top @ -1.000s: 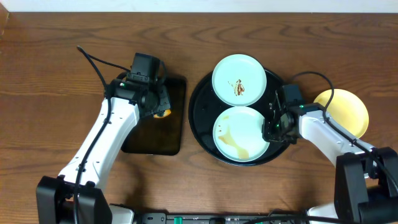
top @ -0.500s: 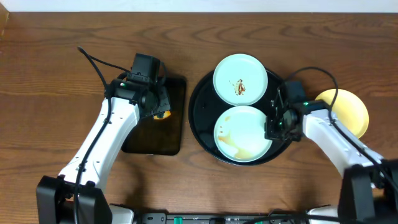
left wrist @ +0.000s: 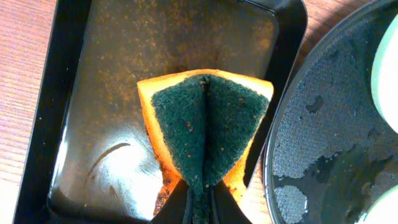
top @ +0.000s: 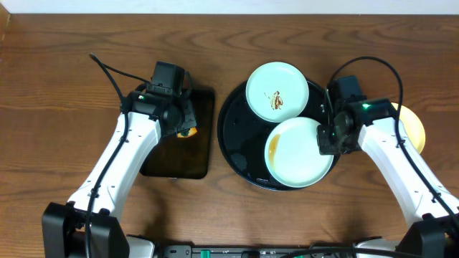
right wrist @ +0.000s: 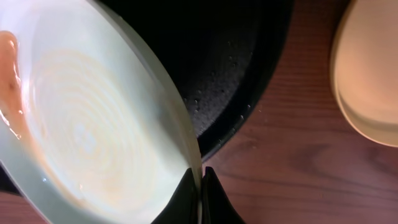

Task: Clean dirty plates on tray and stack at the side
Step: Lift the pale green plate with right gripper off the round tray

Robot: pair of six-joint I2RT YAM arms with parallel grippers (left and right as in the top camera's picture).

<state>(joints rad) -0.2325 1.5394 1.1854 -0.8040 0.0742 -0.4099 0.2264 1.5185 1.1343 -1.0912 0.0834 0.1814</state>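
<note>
And there's the small rectangular black tray, lying long-side up the picture, and from the left wrist view its floor is wet and glossy, peppered with fine brownish specks and catching a bright streak of light near the lower left corner. Over its right half sits the sponge, orange body with a dark green scouring face, folded sharply down the middle so the green bulges out either side of the crease. From overhead, only a sliver of orange sponge peeks out.
</note>
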